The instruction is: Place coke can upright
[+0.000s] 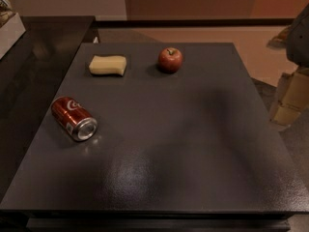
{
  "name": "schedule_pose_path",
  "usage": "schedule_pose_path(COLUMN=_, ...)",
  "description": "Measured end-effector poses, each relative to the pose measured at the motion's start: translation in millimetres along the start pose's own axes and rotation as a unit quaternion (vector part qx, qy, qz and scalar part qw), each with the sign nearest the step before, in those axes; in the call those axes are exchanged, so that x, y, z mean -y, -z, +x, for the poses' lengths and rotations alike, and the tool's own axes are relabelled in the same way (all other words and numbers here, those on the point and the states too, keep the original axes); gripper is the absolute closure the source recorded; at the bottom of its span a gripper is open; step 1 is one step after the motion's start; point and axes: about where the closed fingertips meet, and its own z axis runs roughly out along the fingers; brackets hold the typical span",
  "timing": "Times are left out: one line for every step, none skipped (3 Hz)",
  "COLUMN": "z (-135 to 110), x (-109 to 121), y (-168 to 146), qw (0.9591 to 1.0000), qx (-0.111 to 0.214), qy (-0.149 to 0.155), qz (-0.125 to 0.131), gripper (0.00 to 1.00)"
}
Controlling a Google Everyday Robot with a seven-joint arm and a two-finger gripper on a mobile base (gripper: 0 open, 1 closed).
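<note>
The coke can [73, 118] lies on its side near the left edge of the dark table [193, 144]. It is red with white script, and its silver end faces the front right. My gripper is in view at the right edge, and nothing holds or touches the can. A grey shape [299, 33] at the right edge is part of the arm.
A red apple [170, 59] with a stem stands at the back middle of the table. A yellow sponge [108, 65] lies at the back left. A darker counter [34, 57] adjoins the table on the left. The beige fingers of my gripper are in the air to the right.
</note>
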Motion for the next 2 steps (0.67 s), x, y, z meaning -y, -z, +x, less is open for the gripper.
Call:
schedule_pose_path(z=0.0, x=0.0, y=0.0, qw=1.0000, qx=0.000, qy=0.000, qz=0.000, gripper=0.00)
schedule_pose_path(z=-15.3, x=-4.3, y=0.3, qw=0.9999, qx=0.001, qy=0.017, qz=0.003, gripper=0.00)
